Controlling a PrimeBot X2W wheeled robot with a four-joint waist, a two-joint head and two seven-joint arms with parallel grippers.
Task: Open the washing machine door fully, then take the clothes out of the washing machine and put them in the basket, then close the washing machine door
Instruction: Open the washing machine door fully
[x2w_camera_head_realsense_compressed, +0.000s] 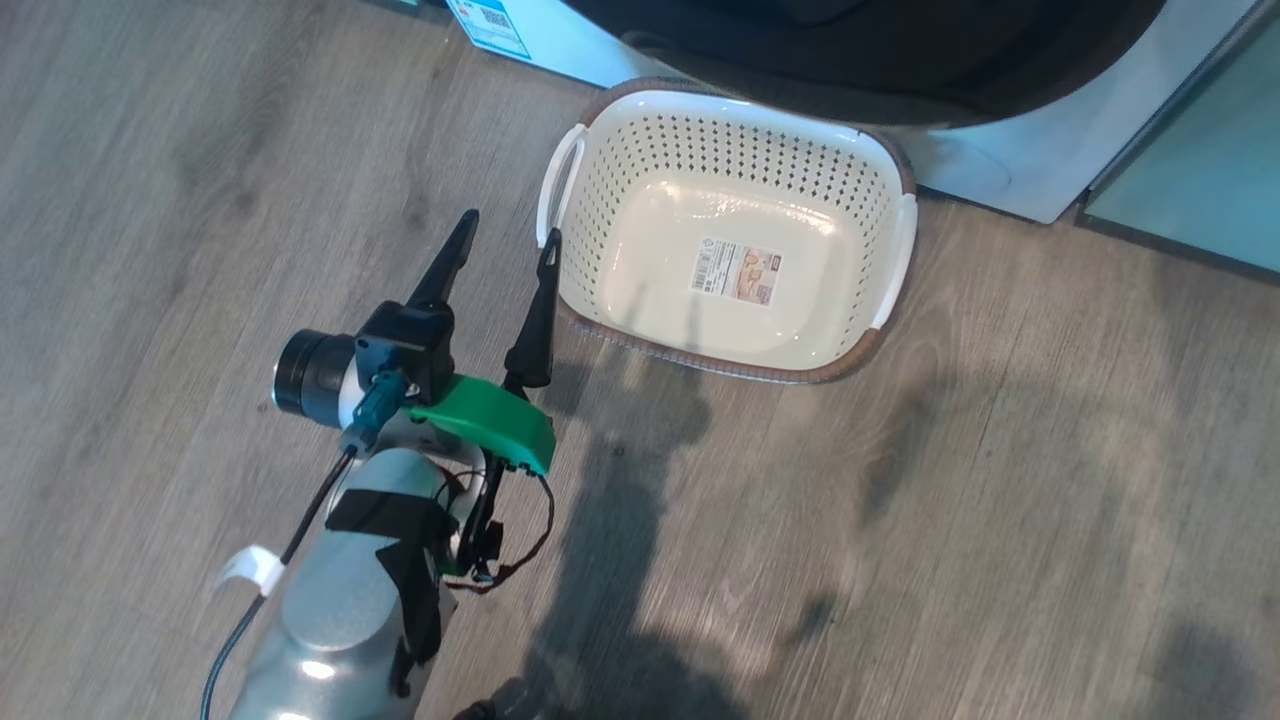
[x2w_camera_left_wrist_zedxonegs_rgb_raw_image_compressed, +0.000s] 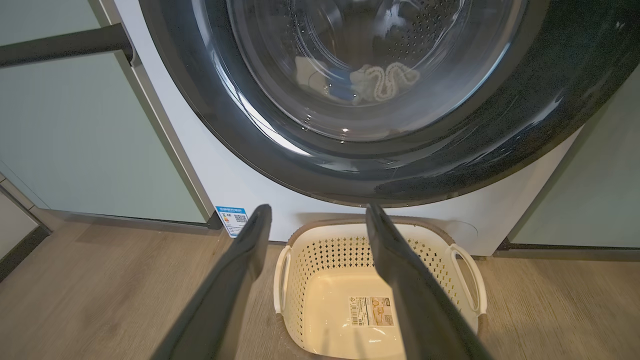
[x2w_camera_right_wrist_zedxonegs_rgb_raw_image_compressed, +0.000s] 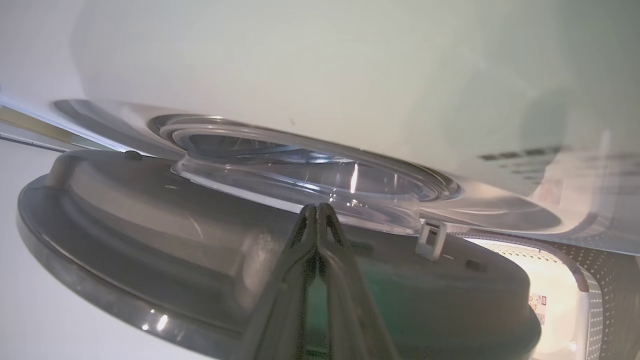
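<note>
1. Left gripper (x2w_camera_head_realsense_compressed: 510, 226): fingers spread, nothing held. It is poised well higher than the basket, in front of it, and pointed past it toward the machine.
2. Basket (x2w_camera_head_realsense_compressed: 735, 130): set on the wooden floor (x2w_camera_head_realsense_compressed: 1000, 500), label on its bottom, no clothes in it yet.
3. Washing machine door (x2w_camera_left_wrist_zedxonegs_rgb_raw_image_compressed: 550, 95): hung directly above the basket's far rim on the washing machine (x2w_camera_left_wrist_zedxonegs_rgb_raw_image_compressed: 240, 180). It is judged ajar, not yet swung fully.
4. Right gripper (x2w_camera_right_wrist_zedxonegs_rgb_raw_image_compressed: 316, 210): fingers pressed together, nothing pinched. It is held higher than the basket, behind the door, with its tips aimed at the inner face beside the glass bowl. Contact cannot be told. This arm is judged the nearer to the door, so the opening push is assigned to it.
5. Clothes (x2w_camera_left_wrist_zedxonegs_rgb_raw_image_compressed: 382, 82): beyond the basket, seen through the glass, low in the drum.
</note>
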